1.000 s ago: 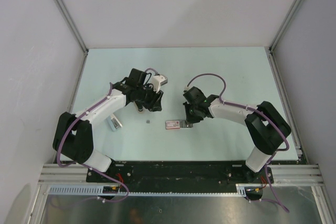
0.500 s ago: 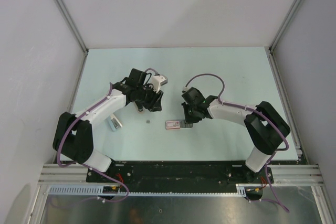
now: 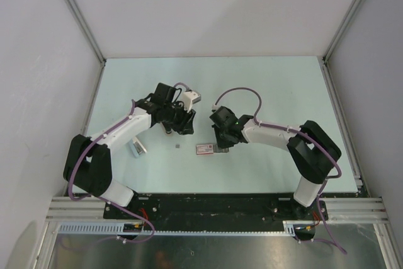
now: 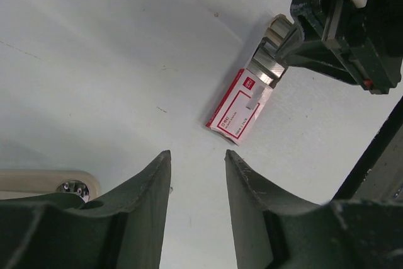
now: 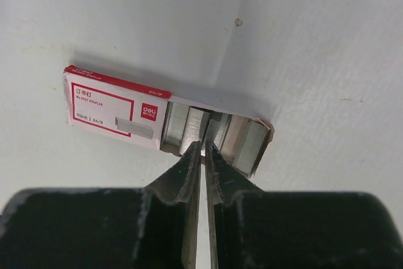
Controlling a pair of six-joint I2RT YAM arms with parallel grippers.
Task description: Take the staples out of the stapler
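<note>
A slim grey-and-dark stapler [image 3: 135, 148] lies on the table left of centre, beside the left arm. My right gripper [image 5: 204, 145] [image 3: 221, 142] is shut on a thin strip of staples [image 5: 213, 130]. Its tips are at the open end of the pink-red staple box [image 5: 116, 110] [image 3: 206, 149], where several more silvery strips lie. A tiny grey speck [image 3: 179, 145] lies on the table left of the box. My left gripper [image 4: 197, 152] [image 3: 182, 125] is open and empty. It hovers over bare table, with the box [image 4: 240, 108] ahead of it.
The right gripper's black body [image 4: 352, 23] fills the upper right of the left wrist view. A beige rounded part with a metal screw [image 4: 69, 186] shows at that view's lower left. Grey walls and metal rails enclose the table [image 3: 277, 86].
My right gripper has moved left, bringing its tips to the open end of the staple box. The left arm has not moved.
</note>
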